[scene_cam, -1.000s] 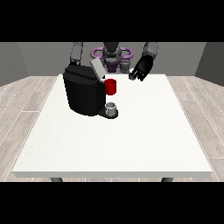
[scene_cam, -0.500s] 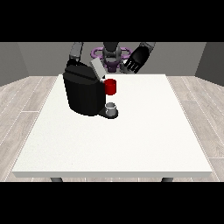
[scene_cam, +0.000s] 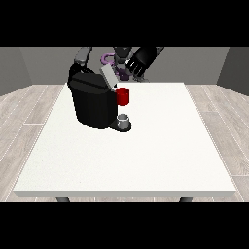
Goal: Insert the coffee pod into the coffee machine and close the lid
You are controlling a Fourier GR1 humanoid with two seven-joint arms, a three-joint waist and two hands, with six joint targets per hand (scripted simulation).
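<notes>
The black coffee machine [scene_cam: 94,103] stands on the left half of the white table [scene_cam: 160,146], with its grey lid [scene_cam: 109,78] tilted up. A red thing at the machine [scene_cam: 123,96] sits on its front. A small grey thing [scene_cam: 124,119] rests on the base below it; I cannot tell whether it is the pod. The hand at the view's right [scene_cam: 139,60] hovers just up and right of the lid, fingers stretched towards it and holding nothing that shows. The hand at the view's left [scene_cam: 75,69] is mostly hidden behind the machine's back.
The robot's torso [scene_cam: 119,61] with purple parts is behind the table's far edge. White tabletop stretches to the right of the machine and in front of it. Wooden floor surrounds the table.
The hand at the view's right has risen and moved leftwards, from beside the table's far edge to close above the raised lid. The machine and the grey thing have not moved.
</notes>
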